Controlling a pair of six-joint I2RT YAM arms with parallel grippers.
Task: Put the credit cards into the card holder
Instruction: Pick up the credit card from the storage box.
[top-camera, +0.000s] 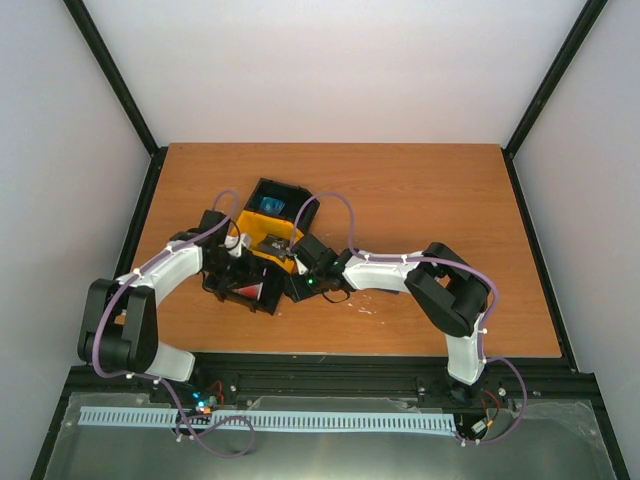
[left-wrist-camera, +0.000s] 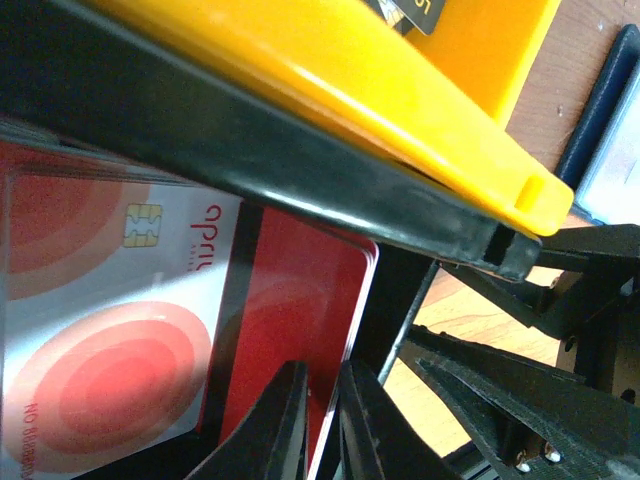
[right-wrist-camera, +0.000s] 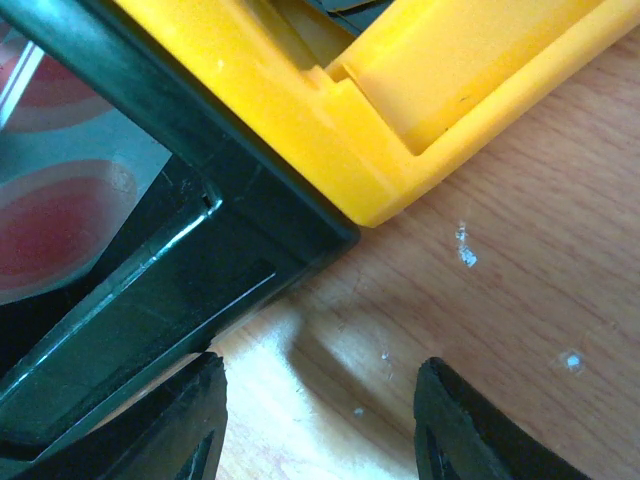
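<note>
Nearest the arm bases, a black plastic bin (top-camera: 222, 290) sits on the orange-brown wooden worktop (top-camera: 420, 200), turned askew to its edges. Inside it lie the credit cards (left-wrist-camera: 100, 340): a white plastic one with red rings and a gold chip, face up, overlapping a plain red card with a dark stripe (left-wrist-camera: 300, 320). They lie flat. The red card's free edge runs straight toward the left tool (left-wrist-camera: 322, 378). Both cards are cropped, so which side is the long one cannot be told. The left tool's two black fingers (left-wrist-camera: 285, 430) are pressed almost together, and that edge of the red card sits in the thin slot between them. It looks like a pinch on the card's rim. Just right of the bin's corner, the right tool (right-wrist-camera: 320, 372) hangs low over bare wood, its fingers spread wide around nothing. Behind the black bin and touching it is a yellow plastic bin (top-camera: 254, 226), with some dark item inside that is too small to identify. Off to the right, partly under the right arm, the dark blue card holder (top-camera: 262, 192) lies open on the worktop with its lighter blue inside facing up.
</note>
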